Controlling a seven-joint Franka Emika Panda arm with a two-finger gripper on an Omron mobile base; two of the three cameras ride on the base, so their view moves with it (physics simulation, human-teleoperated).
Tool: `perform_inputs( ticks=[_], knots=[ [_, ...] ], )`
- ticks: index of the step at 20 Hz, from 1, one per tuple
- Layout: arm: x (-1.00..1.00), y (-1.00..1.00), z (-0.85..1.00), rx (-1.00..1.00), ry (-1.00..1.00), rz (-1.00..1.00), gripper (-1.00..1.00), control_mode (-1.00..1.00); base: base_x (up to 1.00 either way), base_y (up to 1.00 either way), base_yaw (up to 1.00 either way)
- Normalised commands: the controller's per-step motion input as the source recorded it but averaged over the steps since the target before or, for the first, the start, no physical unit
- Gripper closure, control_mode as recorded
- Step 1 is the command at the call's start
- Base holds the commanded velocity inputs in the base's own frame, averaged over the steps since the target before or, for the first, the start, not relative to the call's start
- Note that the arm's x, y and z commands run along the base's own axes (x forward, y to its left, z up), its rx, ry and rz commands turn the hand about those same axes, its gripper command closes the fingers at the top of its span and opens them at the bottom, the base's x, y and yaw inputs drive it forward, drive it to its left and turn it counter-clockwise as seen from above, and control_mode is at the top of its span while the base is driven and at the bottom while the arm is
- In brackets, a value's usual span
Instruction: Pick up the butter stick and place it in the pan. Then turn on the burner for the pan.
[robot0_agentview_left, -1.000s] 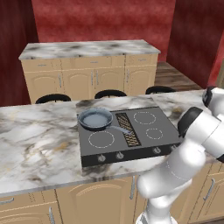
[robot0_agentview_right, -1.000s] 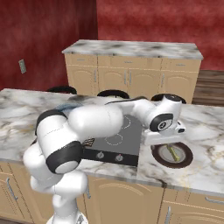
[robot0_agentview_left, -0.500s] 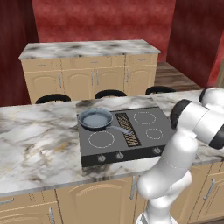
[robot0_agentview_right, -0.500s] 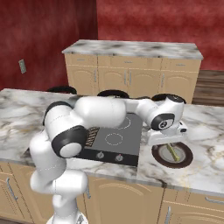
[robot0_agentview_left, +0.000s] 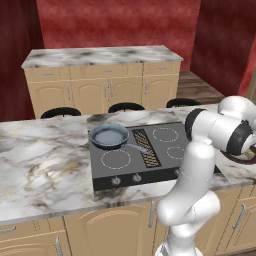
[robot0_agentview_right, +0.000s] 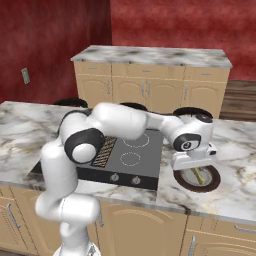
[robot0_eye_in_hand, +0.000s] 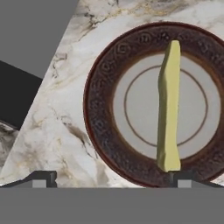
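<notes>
The small, thin pale-yellow butter stick lies on a round dark plate with a brownish patterned rim and pale centre, which sits on the marble tabletop at the 3 o'clock side of the black cooktop. In the hand view the stick's long axis runs from 12 to 6 o'clock, reaching from the far rim of the plate to the near rim.

The end effector hovers above the plate, its two dark fingertips spread wide apart and holding nothing. The stick's near end sits just above the 3 o'clock fingertip, so the stick lies off-centre toward 3 o'clock rather than midway between the tips. As a judgement, the coming grasp turns on this offset: the hand needs to shift toward 3 o'clock so that the tips straddle the stick across its narrow width, which the present roll of the hand already seems to suit.

The round, shallow blue-grey frying pan with a dark rim and long thin blue-grey handle rests on the cooktop's far burner at about 10 o'clock, well apart from the plate, and it looks empty. The burner knobs line the cooktop's front edge.

No brand, label or readable writing shows anywhere.
</notes>
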Motion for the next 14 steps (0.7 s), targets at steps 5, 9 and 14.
perform_inputs(
  ticks=[5, 9, 14],
  knots=[
    [0.15, -0.08, -0.14, 0.00, 0.00, 0.00, -1.00, -1.00, 0.00, 0.00, 0.00],
    [0.17, -0.05, -0.12, 0.00, 0.00, 0.00, -1.00, -1.00, 0.00, 0.00, 0.00],
    [0.17, 0.00, -0.16, 0.00, 0.00, 0.00, -1.00, -1.00, 0.00, 0.00, 0.00]
  ],
)
